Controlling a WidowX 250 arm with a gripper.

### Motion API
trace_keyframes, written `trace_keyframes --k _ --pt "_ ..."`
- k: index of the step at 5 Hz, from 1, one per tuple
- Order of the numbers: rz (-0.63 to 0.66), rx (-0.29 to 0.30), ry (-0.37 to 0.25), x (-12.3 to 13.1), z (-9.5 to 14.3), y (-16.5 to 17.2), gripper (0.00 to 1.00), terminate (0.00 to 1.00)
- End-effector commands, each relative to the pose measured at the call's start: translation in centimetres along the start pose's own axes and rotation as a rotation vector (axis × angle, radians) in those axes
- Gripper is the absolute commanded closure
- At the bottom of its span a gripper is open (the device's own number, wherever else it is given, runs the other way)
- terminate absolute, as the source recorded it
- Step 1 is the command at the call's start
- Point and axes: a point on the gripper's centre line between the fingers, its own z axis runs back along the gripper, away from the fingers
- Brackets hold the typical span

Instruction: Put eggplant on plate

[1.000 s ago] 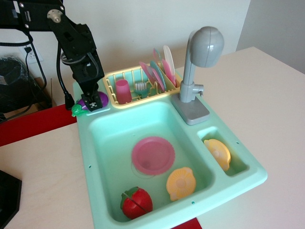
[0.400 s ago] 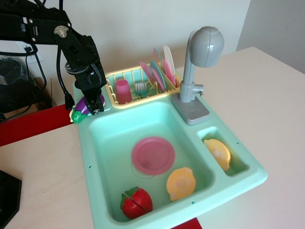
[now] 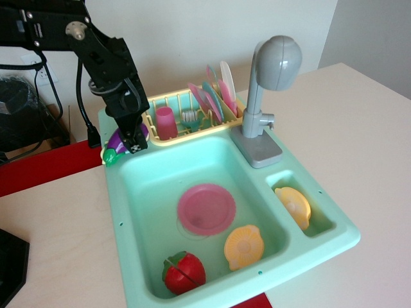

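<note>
Landmark: we took the mint-green toy sink (image 3: 128, 212) as our reference; it sat on a pale tabletop (image 3: 359, 128), and every place below is given against it.
Gripper: we saw the black gripper (image 3: 131, 140) hanging over the sink's back-left corner, its fingers closed around the eggplant.
Eggplant: we found the purple eggplant (image 3: 117, 141) clamped in the gripper just above the back-left rim of the sink, lying roughly level with its green cap pointing outward and down past the left edge. We could not tell whether it touched the rim.
Plate: the pink plate (image 3: 207, 209) lay flat on the floor of the sink's main basin, near the middle, well apart from the eggplant and with nothing on it.
Tomato: we noted a red toy tomato (image 3: 184, 273) with a green top in the front-left corner of the basin, near the plate but not touching it.
Lemon halves: one yellow-orange toy lemon half rested in the front-right of the basin, just beside the plate; a second (image 3: 294, 206) leaned in the small side compartment at the sink's right.
Drying rack: a yellow rack (image 3: 168, 101) ran along the sink's back edge, holding a pink cup (image 3: 166, 122) and upright pink, teal and white plates (image 3: 215, 96).
Faucet: a grey faucet (image 3: 266, 83) stood at the back right of the sink, its head over the basin.
Arm: the black arm (image 3: 96, 51) reached in from the upper left, beyond the sink's back-left corner.
</note>
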Motion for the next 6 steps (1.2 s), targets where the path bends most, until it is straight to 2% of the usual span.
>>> trace_keyframes --k 1,2,3,4,6 --pt "-0.068 -0.038 -0.113 3.5 2.9 -2.7 1.0 0.0" --pt "-0.101 -0.088 -0.11 4.9 2.3 -4.9 1.0 0.0" --pt "-0.139 -0.14 -0.084 5.7 0.5 -7.3 1.0 0.0" --pt "-0.159 -0.144 -0.062 6.0 -1.0 -9.3 1.0 0.0" --pt "-0.165 -0.143 -0.028 6.0 -4.3 -10.8 1.0 0.0"
